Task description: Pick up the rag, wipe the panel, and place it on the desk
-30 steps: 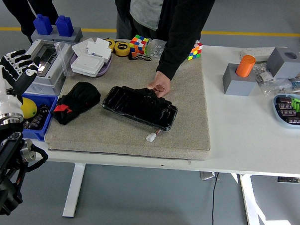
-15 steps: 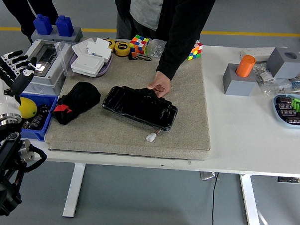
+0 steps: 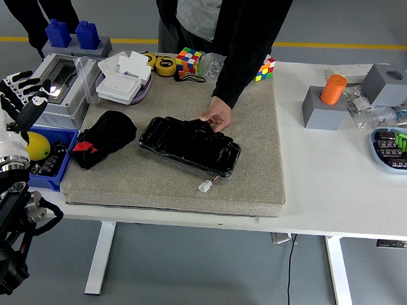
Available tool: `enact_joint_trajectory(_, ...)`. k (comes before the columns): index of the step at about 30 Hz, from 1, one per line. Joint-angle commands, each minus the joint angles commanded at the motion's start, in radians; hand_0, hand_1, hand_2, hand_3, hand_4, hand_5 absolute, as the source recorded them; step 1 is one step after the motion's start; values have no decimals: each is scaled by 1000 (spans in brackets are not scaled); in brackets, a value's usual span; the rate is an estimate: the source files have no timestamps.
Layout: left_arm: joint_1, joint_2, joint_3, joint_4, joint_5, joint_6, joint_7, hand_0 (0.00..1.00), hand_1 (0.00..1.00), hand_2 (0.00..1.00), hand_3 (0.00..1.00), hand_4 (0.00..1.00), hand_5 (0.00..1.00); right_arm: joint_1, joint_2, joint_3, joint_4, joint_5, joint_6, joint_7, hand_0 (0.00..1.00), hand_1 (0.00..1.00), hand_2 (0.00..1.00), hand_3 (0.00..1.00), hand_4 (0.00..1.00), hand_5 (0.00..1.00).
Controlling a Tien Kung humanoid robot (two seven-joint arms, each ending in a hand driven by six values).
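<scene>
2 Rubik's cubes point(image 3: 189, 60), orange cylinder point(image 3: 333, 89) on grey block point(image 3: 325, 109), yellow ball point(image 3: 38, 146).

- The left arm point(image 3: 8, 211) enters from the lower left corner, with its black joints stacked below a white forearm section.
- The forearm stands nearly vertical, wrist directly under the hand.
- The left hand point(image 3: 13, 97) is raised at the left edge, palm side turned inward to the right.
- Its fingers point(image 3: 21, 82) are spread and extended, pointing up and to the right; nothing is held.
- The thumb point(image 3: 35, 103) sits lower than the fingers, to their right, angled outward and apart from them.
</scene>
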Motion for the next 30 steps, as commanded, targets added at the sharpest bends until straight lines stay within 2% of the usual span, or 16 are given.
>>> enact_joint_trajectory(30,2,-8,-12,-14,-2,-3,2,460,534,548,560,844,198,-4,2,7,2,-2,0,1,590,596,522,524,870,341)
